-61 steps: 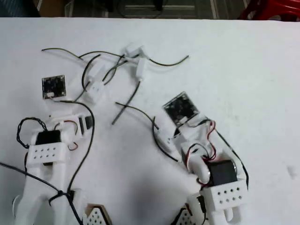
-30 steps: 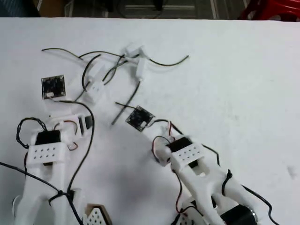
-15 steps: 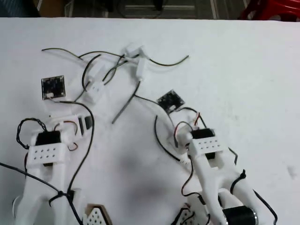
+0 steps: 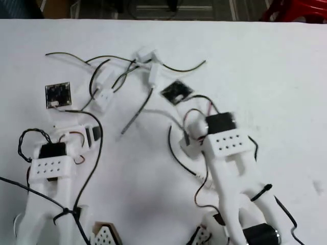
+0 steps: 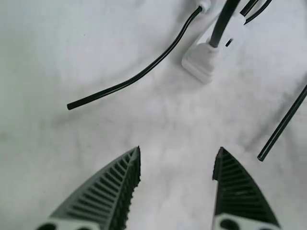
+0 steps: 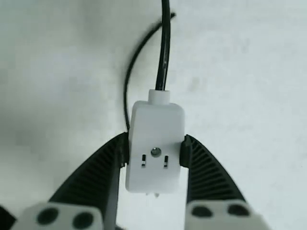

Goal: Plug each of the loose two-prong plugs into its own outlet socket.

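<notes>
Clamped on the white socket (image 6: 154,124) just above the counter (image 4: 265,76), the right hand (image 6: 154,140) should hold it level, slots outward, while the wide-open, empty left hand (image 5: 178,152) fetches the nearby loose plug (image 5: 201,62).

Two arms (image 4: 51,168), several white corded connectors (image 4: 104,94), one table (image 4: 265,76).

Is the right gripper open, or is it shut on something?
Shut. The right gripper has its fingers pressed on both sides of the white socket block.
</notes>
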Controlling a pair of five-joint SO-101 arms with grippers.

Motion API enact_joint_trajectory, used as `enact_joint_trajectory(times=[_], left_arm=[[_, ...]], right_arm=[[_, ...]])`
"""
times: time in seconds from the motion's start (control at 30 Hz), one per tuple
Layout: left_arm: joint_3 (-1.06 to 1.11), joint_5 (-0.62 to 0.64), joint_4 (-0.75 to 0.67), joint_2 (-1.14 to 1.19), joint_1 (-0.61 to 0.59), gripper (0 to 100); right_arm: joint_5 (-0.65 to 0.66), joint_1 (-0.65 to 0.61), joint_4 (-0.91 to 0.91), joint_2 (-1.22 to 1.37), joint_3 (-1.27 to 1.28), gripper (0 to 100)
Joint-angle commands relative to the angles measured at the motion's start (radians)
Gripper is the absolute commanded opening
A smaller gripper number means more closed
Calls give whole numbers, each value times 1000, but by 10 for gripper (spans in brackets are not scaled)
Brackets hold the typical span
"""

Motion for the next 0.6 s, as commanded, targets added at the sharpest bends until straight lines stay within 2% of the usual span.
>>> enact_joint_trajectory(times=[0.0,0.23,0.3,0.57], left_arm=[[-6,2,-18,-31,-12,249],[-6,2,-18,-33,-12,249],[-6,2,-18,-33,-12,249],[-6,2,-18,-33,-12,249]], right_arm=[[-49,-176,85,-16,-75,39],[5,-484,39,-5,-25,39],[23,-506,-35,-5,21,39],[26,-476,-515,-4,374,39]])
